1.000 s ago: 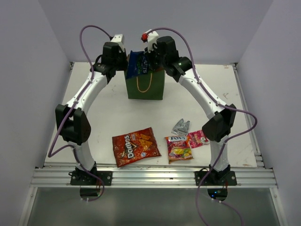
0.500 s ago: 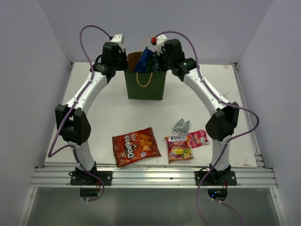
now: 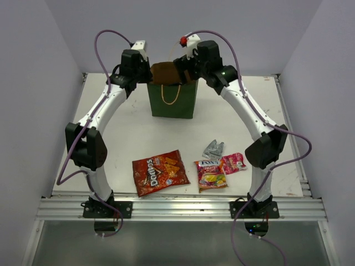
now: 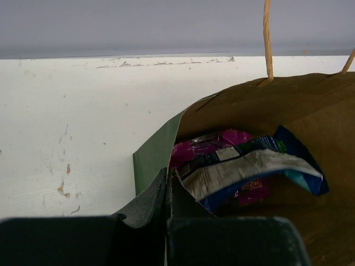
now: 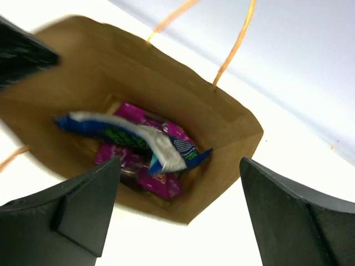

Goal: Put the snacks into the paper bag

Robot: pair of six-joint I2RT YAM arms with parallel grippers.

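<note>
From above, the dark green paper bag [image 3: 186,106] stands upright at the far middle of the table [image 3: 127,130], mouth up, a tan cord handle [image 3: 170,100] looped down its near face. The left pincer [image 3: 148,76] sits at the bag's left rim and the right pincer [image 3: 184,65] hangs over its right rim. Near the arm bases lie the Doritos bag [image 3: 160,172], long axis roughly left to right, then the fruit-candy packet [image 3: 211,173], the pink packet [image 3: 233,163] and the crumpled silver packet [image 3: 213,148]. On the left wrist view, the left pincer is pinched closed on the bag's green wall edge; inside, the blue-white bag [image 4: 249,169] lies bent over the purple bag [image 4: 208,145]. On the right wrist view, the right pincer is spread wide and holds nothing, looking down into the brown interior, where the blue-white bag's long axis runs across the bag floor.
</note>
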